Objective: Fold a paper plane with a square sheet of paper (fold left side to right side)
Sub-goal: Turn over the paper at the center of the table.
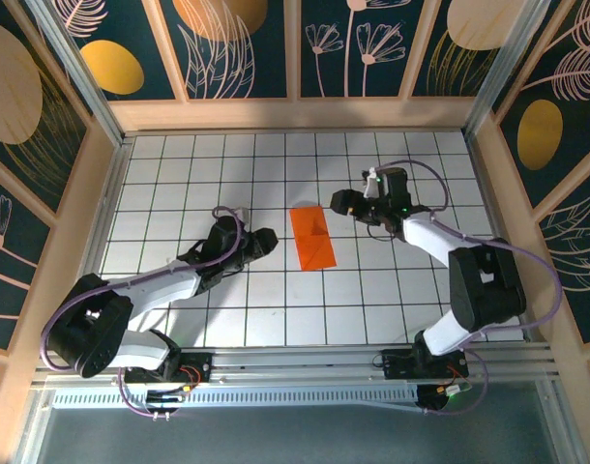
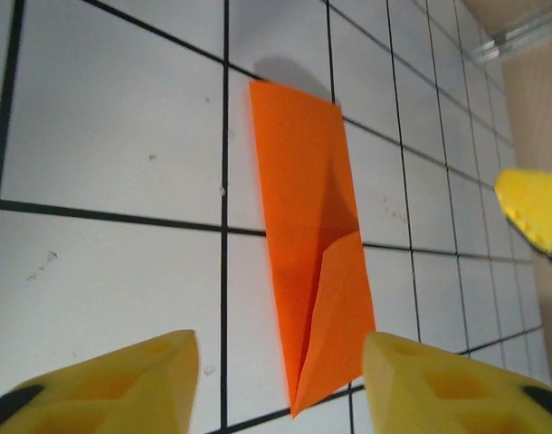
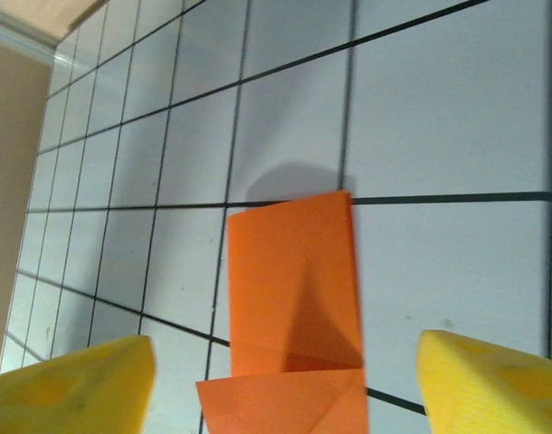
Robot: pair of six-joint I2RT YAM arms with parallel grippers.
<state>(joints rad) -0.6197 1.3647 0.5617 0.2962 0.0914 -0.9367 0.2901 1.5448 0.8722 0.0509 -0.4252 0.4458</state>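
You've got the orange paper (image 1: 312,238) lying mid-table (image 1: 179,174), folded into a narrow strip with a triangular flap at its near end. The left tool (image 1: 266,239) sits near its left edge, fingers apart and holding nothing. The right tool (image 1: 339,201) is just beside its far right corner, fingers wide apart and clear of the paper.

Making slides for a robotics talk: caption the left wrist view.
Left gripper, jaws open, facing the folded orange sheet of paper lying on the gridded table.
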